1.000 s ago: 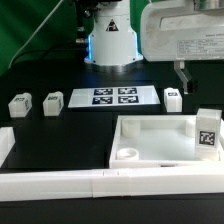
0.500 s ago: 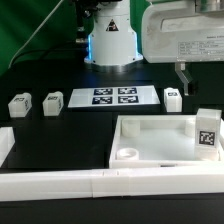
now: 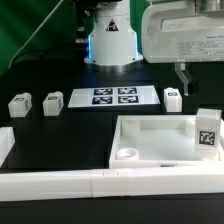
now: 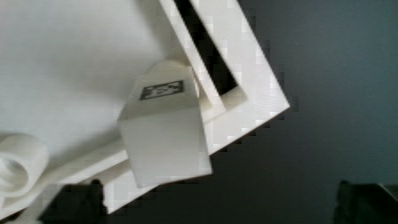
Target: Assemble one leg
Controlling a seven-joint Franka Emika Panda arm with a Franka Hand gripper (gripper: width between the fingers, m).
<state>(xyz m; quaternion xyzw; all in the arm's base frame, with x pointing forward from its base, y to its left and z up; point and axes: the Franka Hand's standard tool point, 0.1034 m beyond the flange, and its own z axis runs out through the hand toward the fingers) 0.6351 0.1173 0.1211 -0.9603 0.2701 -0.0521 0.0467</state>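
Observation:
One leg (image 3: 207, 133) stands upright in the exterior view's right corner of the large white tray-like panel (image 3: 150, 128), its tag facing front. The wrist view shows it as a tall white block (image 4: 169, 140) with its tag on top. My gripper (image 3: 200, 74) hangs above and just behind that leg, apart from it. The gripper (image 4: 222, 210) is open and empty, and its dark fingertips (image 4: 75, 205) show wide apart. Three more legs lie on the black table: two at the exterior view's left (image 3: 19, 103) (image 3: 52, 102) and one just right of the marker board.
The marker board (image 3: 113, 96) lies in the middle behind the panel. A white rail (image 3: 100, 182) runs along the front edge with a white block (image 3: 5, 145) at its left end. The robot base (image 3: 110, 40) stands at the back. The panel has a round socket (image 3: 127, 155) in its near corner.

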